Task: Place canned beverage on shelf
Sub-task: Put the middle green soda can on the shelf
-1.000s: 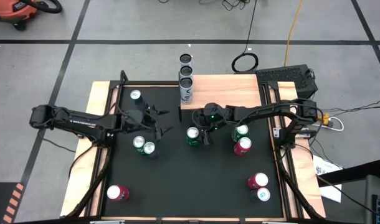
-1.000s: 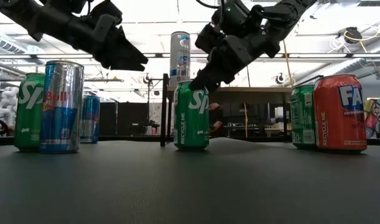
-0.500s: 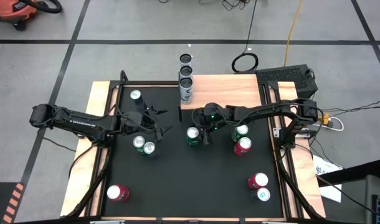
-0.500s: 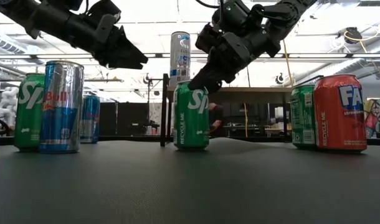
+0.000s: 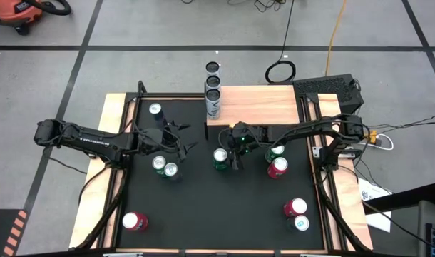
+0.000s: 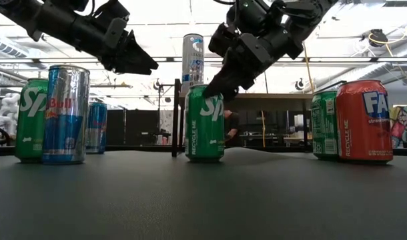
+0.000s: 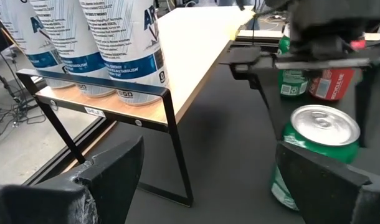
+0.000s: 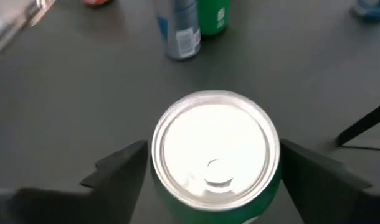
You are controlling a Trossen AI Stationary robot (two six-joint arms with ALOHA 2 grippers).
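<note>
A green Sprite can (image 5: 219,158) stands upright on the black table, also seen in the low view (image 6: 205,123) and the right wrist view (image 8: 215,152). My right gripper (image 8: 216,177) is open and points down over it, one finger on each side of the can's top; I cannot tell whether they touch. The shelf (image 5: 254,104), a light wood plank on thin black legs (image 7: 177,155), stands at the table's far edge. Three tall white-and-blue cans (image 7: 124,43) stand on its left end. My left gripper (image 5: 183,141) hovers open and empty left of the green can.
A green can (image 6: 31,120) and a Red Bull can (image 6: 67,113) stand at the left. A blue can (image 5: 155,109) is behind them. A green can (image 5: 276,150) and a red can (image 5: 277,168) stand to the right. More cans (image 5: 297,213) (image 5: 135,221) are near the front.
My right gripper has shifted slightly toward the table's near edge and settled over the green can's top. The can has shifted slightly the same way.
</note>
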